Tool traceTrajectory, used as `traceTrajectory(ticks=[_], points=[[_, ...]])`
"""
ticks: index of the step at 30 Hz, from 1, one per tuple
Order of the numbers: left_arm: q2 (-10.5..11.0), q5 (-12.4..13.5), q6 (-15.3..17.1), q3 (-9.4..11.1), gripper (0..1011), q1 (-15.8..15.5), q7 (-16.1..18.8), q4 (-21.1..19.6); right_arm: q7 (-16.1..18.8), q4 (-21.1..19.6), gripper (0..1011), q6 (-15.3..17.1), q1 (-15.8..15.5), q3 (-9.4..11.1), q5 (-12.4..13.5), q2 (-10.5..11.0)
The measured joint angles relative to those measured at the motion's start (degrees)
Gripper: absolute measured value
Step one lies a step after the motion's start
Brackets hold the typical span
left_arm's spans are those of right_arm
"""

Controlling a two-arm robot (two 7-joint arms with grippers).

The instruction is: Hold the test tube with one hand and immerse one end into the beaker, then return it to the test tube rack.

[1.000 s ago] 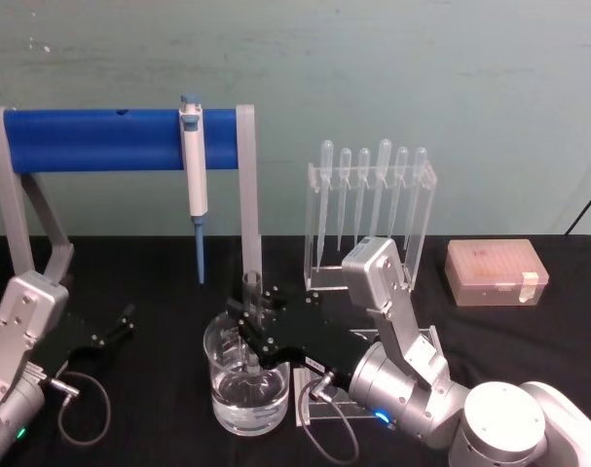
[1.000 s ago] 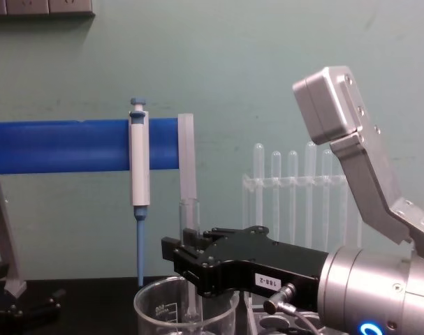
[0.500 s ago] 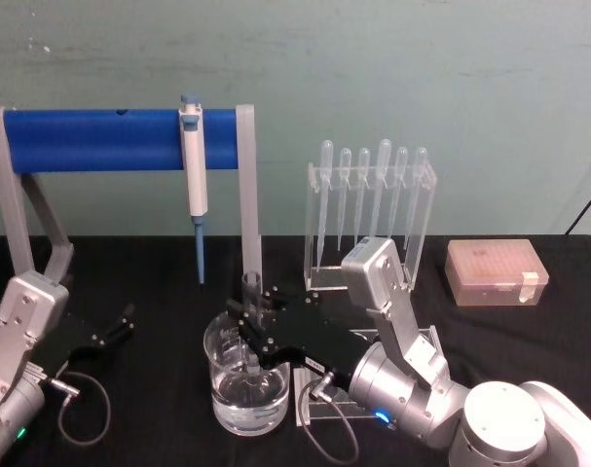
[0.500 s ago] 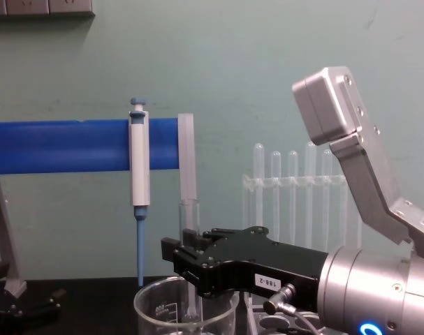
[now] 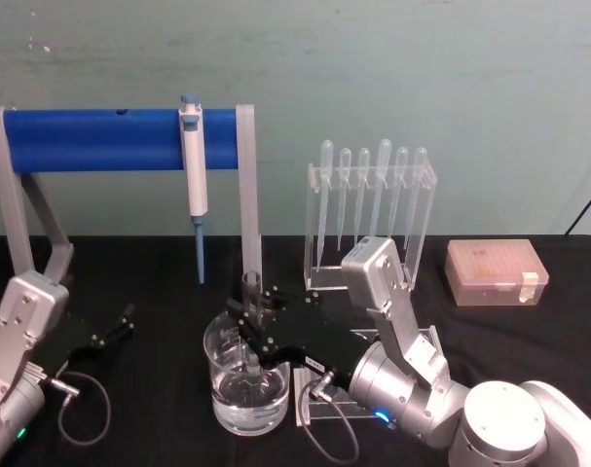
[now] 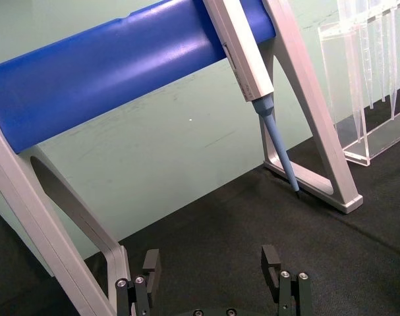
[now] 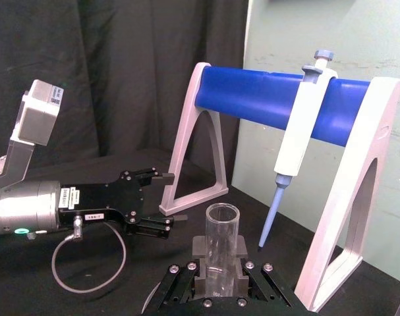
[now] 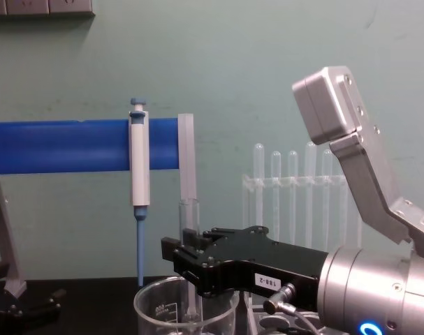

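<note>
The test tube (image 5: 251, 290) stands upright with my right gripper (image 5: 256, 336) shut on its middle. Its lower end reaches down inside the beaker (image 5: 217, 341), a wide clear glass vessel holding water near the table's front centre. From the chest view the tube (image 8: 189, 216) rises above the black right gripper (image 8: 191, 269) and dips behind the beaker rim (image 8: 149, 296). The right wrist view looks at the tube's open rim (image 7: 223, 227) standing above the fingers. My left gripper (image 5: 120, 326) rests open on the black table at the left, nothing between its fingers (image 6: 271, 260).
A blue-and-white pipettor (image 5: 194, 175) hangs on a blue bar stand (image 5: 91, 139) behind the beaker. A clear rack of plastic pipettes (image 5: 371, 209) stands at the back centre-right. A pink tip box (image 5: 497, 272) lies at the right.
</note>
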Motion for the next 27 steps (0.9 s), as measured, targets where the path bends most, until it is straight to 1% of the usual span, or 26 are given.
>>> traceTrajectory(ticks=[27], points=[[0.0, 0.0, 0.0, 0.0, 1000, 0.0, 0.0, 0.0, 0.0, 0.0, 233, 0.0, 0.0, 0.0, 0.0, 0.0]])
